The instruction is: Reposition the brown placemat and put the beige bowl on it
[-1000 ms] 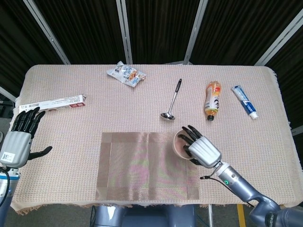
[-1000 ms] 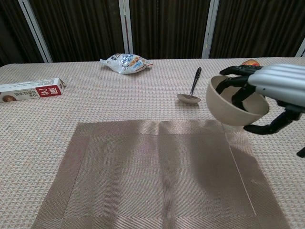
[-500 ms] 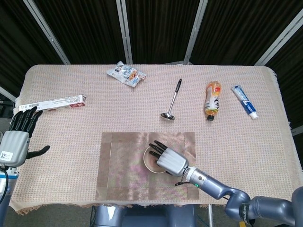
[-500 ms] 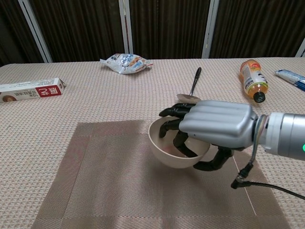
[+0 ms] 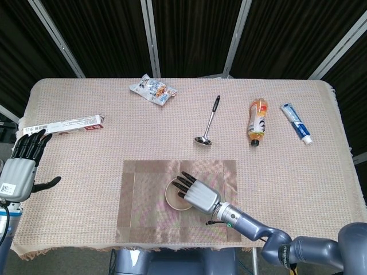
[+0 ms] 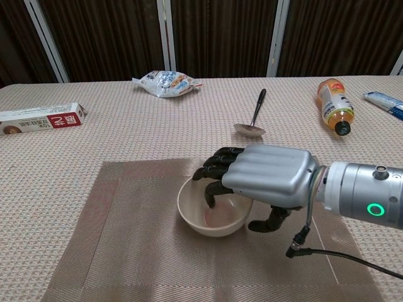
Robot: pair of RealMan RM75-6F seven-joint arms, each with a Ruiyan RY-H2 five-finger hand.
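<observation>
covering the near middle of the table (image 5: 298, 172), the brown placemat (image 6: 132, 251) carries the beige bowl (image 6: 196, 212) upright near its centre, right hand (image 6: 267, 177) open over the rim, fingers inside, while left hand (image 5: 22, 166) hangs spread at the table's edge

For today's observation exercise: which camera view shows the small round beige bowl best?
The chest view shows the small round beige bowl best: it is close, with its rim, side wall and pinkish inside visible, resting on the brown woven placemat. The head view shows it from above, small, and partly covered by the right hand.
</observation>
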